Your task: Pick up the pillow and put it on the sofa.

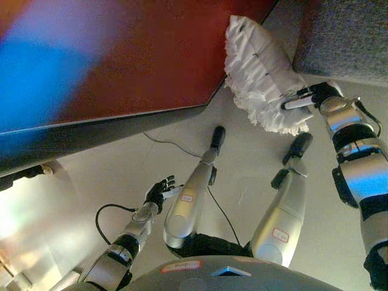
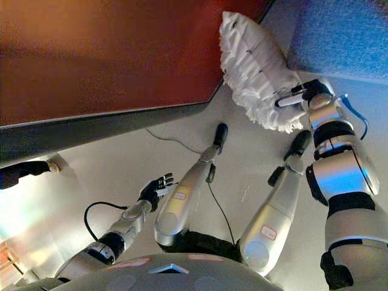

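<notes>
A white pillow (image 1: 260,73) with a ruffled edge hangs off the floor at the upper right, beside the red table (image 1: 157,54). My right hand (image 1: 306,97) grips the pillow's lower right edge, fingers spread against the ruffles. In the right eye view the same pillow (image 2: 254,66) and right hand (image 2: 300,94) show against the pale floor. My left hand (image 1: 159,193) hangs low at the lower left, fingers spread and holding nothing.
The table's dark grey base (image 1: 121,130) runs across the left and middle. A grey upholstered block (image 1: 345,36) stands at the upper right corner, close to the pillow. Pale floor (image 1: 254,157) lies between them.
</notes>
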Motion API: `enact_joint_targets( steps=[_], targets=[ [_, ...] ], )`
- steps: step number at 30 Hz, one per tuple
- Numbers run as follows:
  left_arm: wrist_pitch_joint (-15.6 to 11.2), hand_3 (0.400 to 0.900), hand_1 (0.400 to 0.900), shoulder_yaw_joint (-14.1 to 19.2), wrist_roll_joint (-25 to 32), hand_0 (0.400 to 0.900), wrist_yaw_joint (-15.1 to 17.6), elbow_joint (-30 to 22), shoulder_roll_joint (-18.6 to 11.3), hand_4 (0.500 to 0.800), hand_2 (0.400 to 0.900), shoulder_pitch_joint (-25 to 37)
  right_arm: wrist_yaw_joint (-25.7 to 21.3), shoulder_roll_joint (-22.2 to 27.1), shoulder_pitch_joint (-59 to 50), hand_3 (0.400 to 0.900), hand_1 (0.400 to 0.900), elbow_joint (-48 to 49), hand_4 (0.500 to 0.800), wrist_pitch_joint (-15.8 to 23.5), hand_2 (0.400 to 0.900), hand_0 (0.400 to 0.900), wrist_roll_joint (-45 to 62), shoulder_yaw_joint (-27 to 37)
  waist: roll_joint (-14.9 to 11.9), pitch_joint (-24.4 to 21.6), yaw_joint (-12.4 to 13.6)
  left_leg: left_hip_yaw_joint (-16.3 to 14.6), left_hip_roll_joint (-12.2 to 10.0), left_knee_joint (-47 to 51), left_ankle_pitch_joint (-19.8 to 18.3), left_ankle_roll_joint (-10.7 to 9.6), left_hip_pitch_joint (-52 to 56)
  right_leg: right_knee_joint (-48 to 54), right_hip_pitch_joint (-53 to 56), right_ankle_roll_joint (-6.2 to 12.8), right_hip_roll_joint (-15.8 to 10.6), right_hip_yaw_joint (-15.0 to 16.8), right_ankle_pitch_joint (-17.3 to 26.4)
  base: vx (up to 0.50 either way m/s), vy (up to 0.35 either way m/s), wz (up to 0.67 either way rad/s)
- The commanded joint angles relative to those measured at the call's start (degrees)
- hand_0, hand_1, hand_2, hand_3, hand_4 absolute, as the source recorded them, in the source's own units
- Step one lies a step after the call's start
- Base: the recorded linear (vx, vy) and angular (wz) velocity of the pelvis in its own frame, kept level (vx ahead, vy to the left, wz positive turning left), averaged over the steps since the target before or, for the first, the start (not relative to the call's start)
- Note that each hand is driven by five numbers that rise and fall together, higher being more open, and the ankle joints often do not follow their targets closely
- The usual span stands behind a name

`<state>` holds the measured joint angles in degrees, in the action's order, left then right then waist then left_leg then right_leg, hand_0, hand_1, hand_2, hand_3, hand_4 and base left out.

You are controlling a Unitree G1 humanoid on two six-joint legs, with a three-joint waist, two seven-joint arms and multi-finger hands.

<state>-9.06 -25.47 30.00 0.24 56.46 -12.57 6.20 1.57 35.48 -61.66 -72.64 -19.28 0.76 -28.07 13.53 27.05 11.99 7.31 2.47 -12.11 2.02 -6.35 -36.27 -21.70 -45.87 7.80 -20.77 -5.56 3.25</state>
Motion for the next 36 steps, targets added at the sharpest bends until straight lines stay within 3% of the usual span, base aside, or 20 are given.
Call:
enact_joint_targets(
  steps=[1,3,4,5,12,22,28,36],
  targets=[
    [-1.40,0.900,0.900,-2.02,2.67,0.900,0.47,-2.82,-4.17,0.800,0.900,-7.86,-1.69,3.58,-11.25,0.900,0.900,-0.82,0.800,-1.19,0.900,0.900,-4.47,-5.59,9.14,2.74,1.58,0.65,-0.50,-1.35,3.30,1.77,-5.80,1.11,-1.61,2.32,-2.52,4.81,0.95,-0.06,-0.001,0.15],
    [-1.69,0.900,0.900,-2.19,2.67,0.900,0.81,-4.14,-4.29,0.800,0.900,-8.48,-1.39,3.46,-12.95,0.900,0.900,-1.05,0.800,-2.26,0.900,0.900,-4.07,-7.00,9.57,2.74,2.34,0.95,-0.29,-1.78,3.35,1.98,-7.07,0.75,-2.84,2.32,-2.62,4.95,0.85,-0.06,-0.008,0.13],
    [-1.85,0.900,0.900,-2.17,2.57,0.900,0.96,-4.61,-4.29,0.800,0.900,-8.79,-1.41,3.42,-13.49,0.551,0.551,-1.03,0.591,-1.86,0.551,0.551,-4.24,-7.23,9.73,2.74,2.62,1.11,-0.17,-1.96,3.40,2.03,-7.49,0.60,-3.26,2.35,-2.63,4.99,0.81,-0.05,-0.007,0.09],
    [-2.13,0.900,0.900,-2.17,2.44,0.900,1.05,-4.98,-4.27,0.800,0.900,-9.08,-1.56,3.32,-14.08,0.400,0.400,-1.15,0.500,-1.32,0.400,0.400,-5.13,-7.36,9.86,2.74,2.84,1.14,-0.06,-2.07,3.43,2.01,-7.72,0.62,-3.41,2.39,-2.70,5.01,0.82,-0.04,0.005,0.06],
    [-2.23,0.900,0.900,-1.75,1.66,0.900,1.05,-7.88,-4.39,0.800,0.900,-11.00,-4.27,3.52,-15.18,0.400,0.400,0.42,0.500,2.38,0.400,0.400,-5.31,-8.15,10.08,2.74,3.20,0.81,-0.17,-1.55,3.72,1.92,-7.47,1.62,-3.11,2.77,-2.85,4.90,1.28,-0.02,0.017,-0.03],
    [-0.80,0.900,0.900,-0.46,2.01,0.900,-0.33,-8.95,-5.66,0.800,0.900,-11.61,-1.38,3.76,-12.83,0.400,0.400,1.95,0.500,6.70,0.400,0.400,-3.00,-6.53,8.38,2.74,2.32,0.44,-1.05,0.19,3.47,1.67,-2.95,4.61,2.32,3.07,-2.88,3.04,2.05,-0.01,-0.002,-0.10],
    [2.15,0.900,0.900,1.90,1.85,0.900,-0.62,-7.63,-6.71,0.800,0.900,-10.99,2.24,3.89,-7.67,0.400,0.400,3.38,0.500,9.86,0.400,0.400,0.86,-3.75,5.25,2.74,0.78,-0.64,-2.48,0.74,2.12,1.58,3.38,6.75,9.55,3.34,-2.67,1.19,2.05,0.03,-0.048,-0.18],
    [6.13,0.900,0.900,7.09,-1.90,0.900,2.35,-1.34,-8.29,0.800,0.900,-7.32,8.22,3.22,3.54,0.400,0.400,13.07,0.500,15.32,0.400,0.400,4.79,-0.76,-3.63,1.48,-1.83,-3.47,-5.99,1.71,-0.36,1.16,13.50,11.41,21.79,3.59,-0.61,-1.41,2.84,0.08,-0.155,-0.20]
  ],
)
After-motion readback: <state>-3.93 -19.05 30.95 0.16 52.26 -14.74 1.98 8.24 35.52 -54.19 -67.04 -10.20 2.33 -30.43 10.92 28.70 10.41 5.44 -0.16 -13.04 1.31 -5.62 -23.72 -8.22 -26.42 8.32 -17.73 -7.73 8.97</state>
